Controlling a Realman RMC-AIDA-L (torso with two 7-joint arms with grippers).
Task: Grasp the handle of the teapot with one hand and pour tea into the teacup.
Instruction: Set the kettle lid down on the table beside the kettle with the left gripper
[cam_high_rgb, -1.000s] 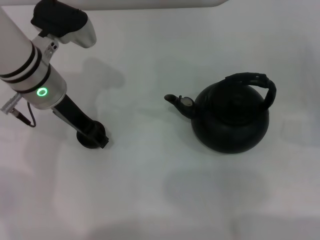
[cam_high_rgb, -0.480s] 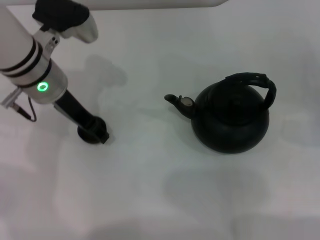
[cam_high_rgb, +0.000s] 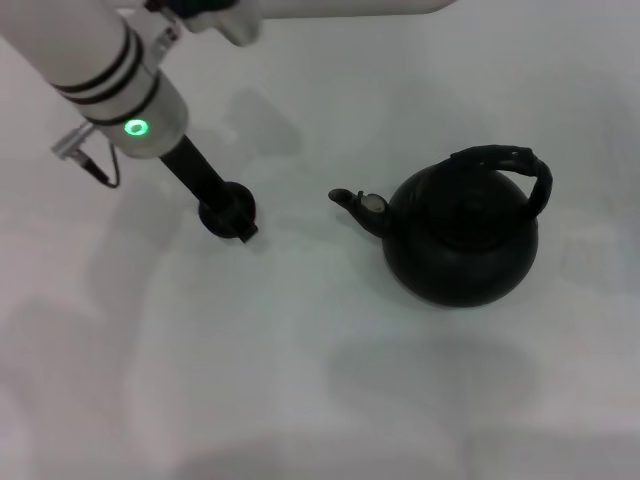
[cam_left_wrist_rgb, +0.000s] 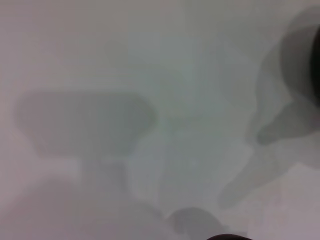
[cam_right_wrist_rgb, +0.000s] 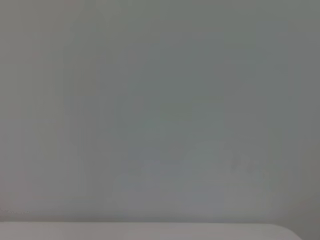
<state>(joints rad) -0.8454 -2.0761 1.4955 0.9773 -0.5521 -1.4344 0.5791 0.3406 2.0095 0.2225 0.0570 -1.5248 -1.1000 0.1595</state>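
The matte black teapot (cam_high_rgb: 462, 238) stands on the white table at the right of the head view, its spout (cam_high_rgb: 352, 201) pointing left. Its arched textured handle (cam_high_rgb: 512, 163) rises over the top, untouched. My left gripper (cam_high_rgb: 230, 214) reaches down from the upper left, and its dark fingers are shut on the tiny dark teacup (cam_high_rgb: 226, 213), which is a short way left of the spout. The left wrist view shows mostly shadows on the table and a dark edge of the teapot (cam_left_wrist_rgb: 316, 65). My right gripper is out of view.
The white table (cam_high_rgb: 300, 380) spreads around both things, with only soft shadows on it. The right wrist view shows plain grey surface (cam_right_wrist_rgb: 160, 120).
My left arm has moved up and to the right, carrying the teacup with it, closer to the teapot's spout. The teapot has not moved.
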